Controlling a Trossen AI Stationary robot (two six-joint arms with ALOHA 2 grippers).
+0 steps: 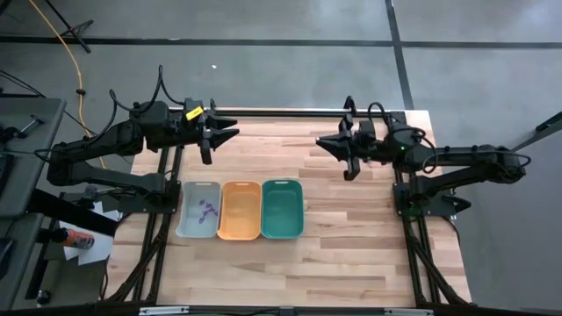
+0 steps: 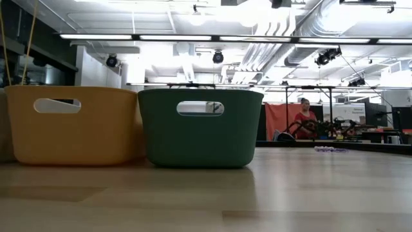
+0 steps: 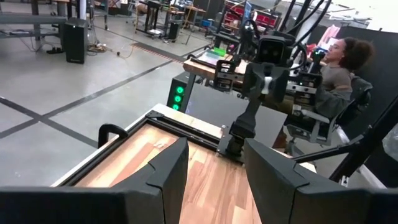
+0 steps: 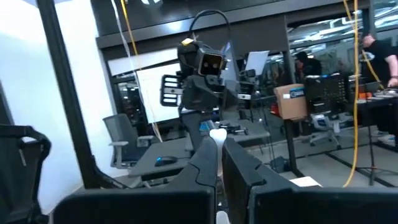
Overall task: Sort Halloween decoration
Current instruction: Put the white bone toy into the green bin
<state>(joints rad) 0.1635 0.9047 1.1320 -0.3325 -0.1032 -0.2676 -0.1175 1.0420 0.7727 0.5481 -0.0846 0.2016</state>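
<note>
Nearest the low camera, bare bench point(image 2: 257, 193), then orange tray point(image 2: 71, 125) and teal tray point(image 2: 199, 129) side by side. Seen from above: purple Halloween decoration point(image 1: 207, 209) inside grey tray point(image 1: 198, 211), at nine o'clock of both others. Left hand point(image 1: 226, 133) at eleven o'clock of trays, fingers apart, holding nothing; right hand point(image 1: 323, 142) at one o'clock, fingers pressed together, holding small white bone-shaped decoration.
</note>
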